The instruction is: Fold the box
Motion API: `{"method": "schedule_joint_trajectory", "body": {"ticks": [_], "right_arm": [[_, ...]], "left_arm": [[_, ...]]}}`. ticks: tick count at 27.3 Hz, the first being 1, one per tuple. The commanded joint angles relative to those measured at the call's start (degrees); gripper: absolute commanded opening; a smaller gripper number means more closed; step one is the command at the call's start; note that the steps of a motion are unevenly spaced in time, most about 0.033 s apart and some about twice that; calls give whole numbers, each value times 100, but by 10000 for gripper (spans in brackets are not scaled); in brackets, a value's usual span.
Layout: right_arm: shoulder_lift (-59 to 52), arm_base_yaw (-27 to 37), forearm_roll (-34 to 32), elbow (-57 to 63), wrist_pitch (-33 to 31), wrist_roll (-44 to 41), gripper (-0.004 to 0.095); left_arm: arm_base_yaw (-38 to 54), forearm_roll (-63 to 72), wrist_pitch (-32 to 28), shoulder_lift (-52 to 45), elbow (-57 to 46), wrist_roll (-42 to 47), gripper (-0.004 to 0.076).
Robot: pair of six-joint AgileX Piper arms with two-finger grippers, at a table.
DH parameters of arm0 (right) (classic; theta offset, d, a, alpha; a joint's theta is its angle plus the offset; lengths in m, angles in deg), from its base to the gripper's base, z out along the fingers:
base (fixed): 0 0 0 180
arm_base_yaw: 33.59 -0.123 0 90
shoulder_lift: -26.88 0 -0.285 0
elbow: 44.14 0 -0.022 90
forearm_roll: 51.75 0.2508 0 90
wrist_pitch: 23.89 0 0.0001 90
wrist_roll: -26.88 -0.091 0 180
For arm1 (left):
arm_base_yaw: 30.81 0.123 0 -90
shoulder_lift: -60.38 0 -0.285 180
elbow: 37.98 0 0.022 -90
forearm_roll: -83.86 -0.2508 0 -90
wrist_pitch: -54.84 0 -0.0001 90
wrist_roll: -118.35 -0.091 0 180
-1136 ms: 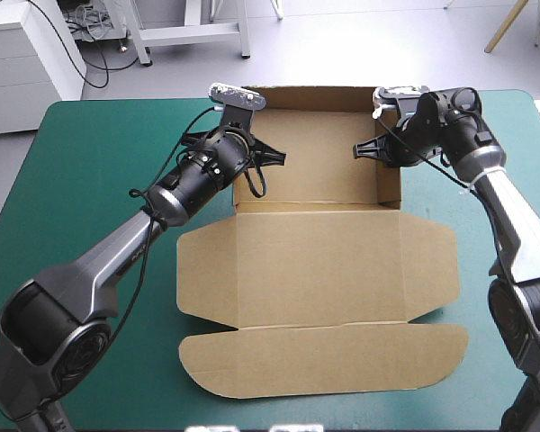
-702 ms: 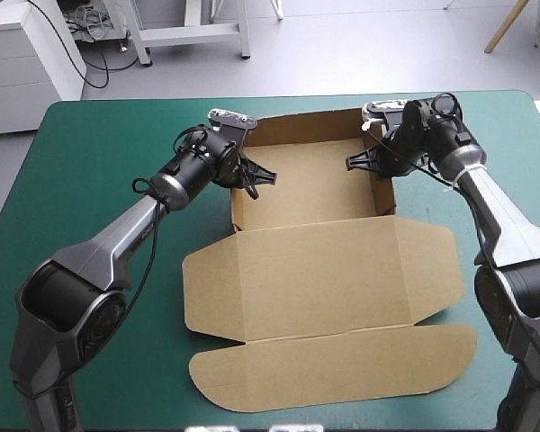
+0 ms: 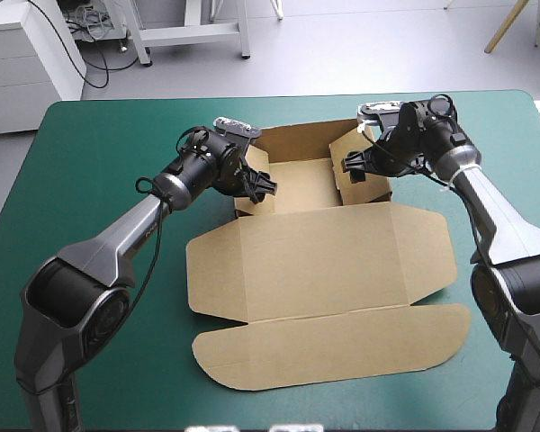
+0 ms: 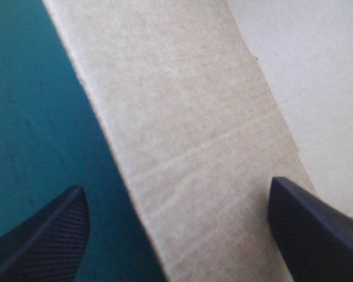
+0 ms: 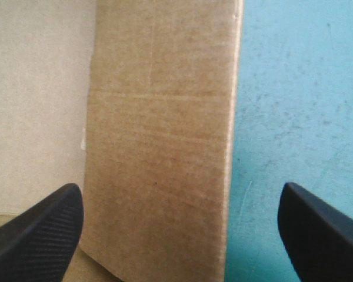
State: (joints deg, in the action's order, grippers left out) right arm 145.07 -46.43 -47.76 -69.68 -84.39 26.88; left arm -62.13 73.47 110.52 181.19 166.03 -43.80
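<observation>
Box [image 3: 315, 261] lies with its lid flat; left gripper [image 3: 261, 184] and right gripper [image 3: 349, 166] each straddle a raised side wall, fingers spread, unclenched.

One brown box [image 3: 315, 261] on one teal-green table [image 3: 99, 153]. Two grippers: the left gripper [image 3: 263, 183] at the box's eleven o'clock, the right gripper [image 3: 349, 166] at one o'clock, each with two black fingers [image 4: 44, 235].

Bare teal-green cover [image 3: 90, 162] left and right; midway, the box [image 3: 315, 261] (end walls raised, lid flat).
</observation>
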Motion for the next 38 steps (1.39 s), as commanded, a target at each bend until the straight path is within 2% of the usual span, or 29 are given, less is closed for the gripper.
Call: {"method": "schedule_joint_trajectory", "body": {"ticks": [1, 3, 5, 10, 12, 15, 19, 21, 27, 38], "right_arm": [[-335, -7, -86, -185, 28, 194, 864], [-464, -7, -86, -185, 52, 205, 864], [-649, -7, -86, -185, 107, 280, 864], [-1054, -7, -199, -185, 180, 334, 864], [-1250, 3, -208, -185, 307, 334, 864], [-1317, 3, -202, -185, 435, 335, 864], [-1297, 3, -202, -185, 439, 335, 864], [-1297, 3, -202, -185, 439, 324, 864], [-1253, 3, -202, -185, 477, 311, 864], [-833, 82, -189, -185, 753, 336, 864]], "left_arm": [[-44, -89, -411, -584, 187, 1, 595], [-44, -145, -769, -941, 187, -22, 595], [-44, -330, -840, -1271, 187, -35, 594], [-44, -581, -265, -1969, 187, -392, 539], [-44, -513, 441, -2306, 167, -773, 445], [-44, -206, 1047, -2586, 155, -1077, 312], [-90, 435, 1166, -3069, -146, -1695, 97], [-147, 471, 1140, -3327, -413, -1697, -3], [-207, 537, 1098, -4183, -1677, -1697, -10], [-207, 632, 604, -5777, -4470, -1445, -10]]}}
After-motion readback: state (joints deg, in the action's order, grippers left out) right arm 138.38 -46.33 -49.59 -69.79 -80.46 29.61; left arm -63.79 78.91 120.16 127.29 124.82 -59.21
